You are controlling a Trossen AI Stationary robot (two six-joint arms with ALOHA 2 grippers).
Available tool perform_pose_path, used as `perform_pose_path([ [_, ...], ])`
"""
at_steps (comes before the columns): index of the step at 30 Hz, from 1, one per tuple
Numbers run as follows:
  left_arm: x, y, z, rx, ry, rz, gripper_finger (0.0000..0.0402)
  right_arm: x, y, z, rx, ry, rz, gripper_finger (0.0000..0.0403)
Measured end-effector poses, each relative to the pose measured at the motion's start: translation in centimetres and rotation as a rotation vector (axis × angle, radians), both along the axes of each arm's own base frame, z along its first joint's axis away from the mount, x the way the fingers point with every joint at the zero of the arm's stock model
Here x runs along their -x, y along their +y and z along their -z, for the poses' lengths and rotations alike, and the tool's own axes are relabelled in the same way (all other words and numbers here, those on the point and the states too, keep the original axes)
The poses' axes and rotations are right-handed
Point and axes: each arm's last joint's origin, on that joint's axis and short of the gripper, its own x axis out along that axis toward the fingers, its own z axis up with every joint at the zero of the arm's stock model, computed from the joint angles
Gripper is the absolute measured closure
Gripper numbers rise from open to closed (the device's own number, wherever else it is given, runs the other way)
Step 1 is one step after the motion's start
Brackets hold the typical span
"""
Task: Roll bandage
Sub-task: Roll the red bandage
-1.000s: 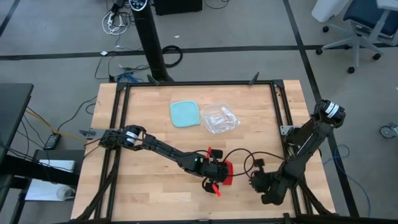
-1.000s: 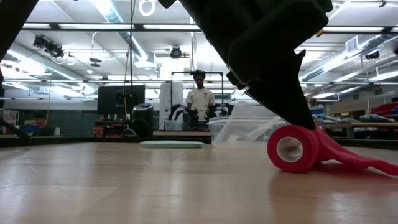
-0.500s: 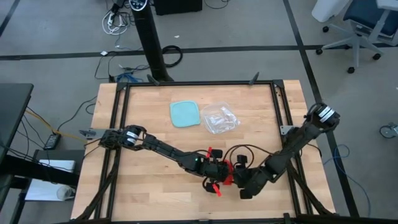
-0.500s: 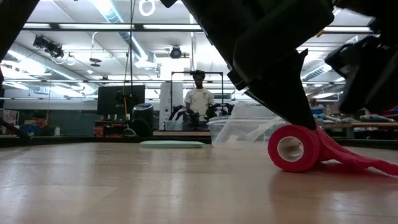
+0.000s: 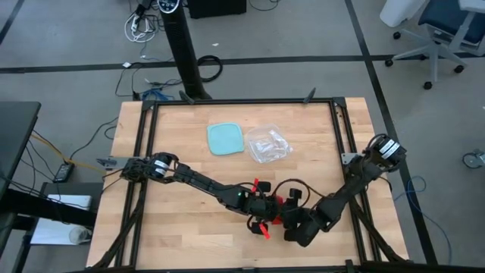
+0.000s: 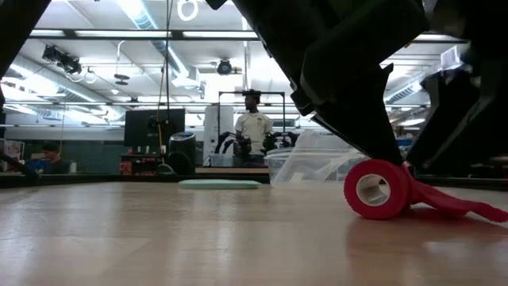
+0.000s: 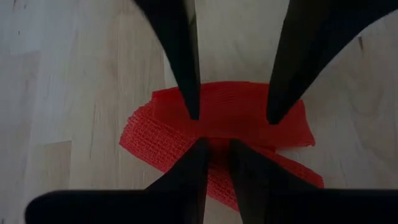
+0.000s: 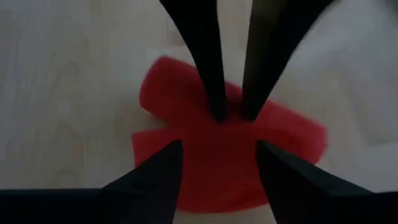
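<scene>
Step in hand: rolling, well advanced by the look of it. The bandage (image 6: 378, 189) stands as a red roll on its edge on the surface (image 5: 182, 152), its hollow core facing the low camera, with a short loose tail (image 6: 460, 208) lying flat on the wood beside it. In the high view the roll sits toward the near edge of the surface, well apart from the blue container (image 5: 226, 139) and the clear bag (image 5: 267, 144), which lie side by side farther back.

Left gripper (image 7: 231, 115): its jaws are nearly closed, pinching the red fabric at the top of the roll. The left arm reaches low across the surface to the roll from the far left side.

Right gripper (image 8: 212, 165): directly over the bandage, beside the left gripper. Its jaws stand apart with red fabric between them, gripping nothing. The right arm folds back on itself from the right edge of the surface, with the wrist pitched down at the roll.

Whether the right fingers touch the fabric cannot be told; the wrist view is blurred there.

Next move, as judged: the right jaws need to close on the loose tail close to the roll, then lay it over the roll while the left holds steady. A poor hold may slacken the winding.
</scene>
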Motion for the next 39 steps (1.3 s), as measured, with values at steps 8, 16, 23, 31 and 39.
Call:
perform_pose_path([
  [8,0.0,0.0,0.0,-0.003,-0.001,0.016,0.0330,0.3,-0.6,-0.7,0.223,0.100,-0.071,0.0230],
  [16,0.0,0.0,-0.1,-0.010,0.006,0.021,0.0330,-0.6,-1.7,-0.7,0.264,0.131,-0.088,0.0233],
  [23,0.1,0.0,0.0,-0.018,0.012,0.024,0.0330,-1.1,-1.8,-0.7,0.256,0.144,-0.146,0.0265],
  [31,0.0,0.0,-0.1,0.011,0.005,0.009,0.0330,0.5,-0.3,-1.8,0.205,0.045,-0.087,0.0306],
  [39,-0.3,-0.1,-0.2,0.072,-0.022,-0.005,0.0330,3.7,2.3,-2.4,0.124,-0.025,-0.086,0.0316],
])
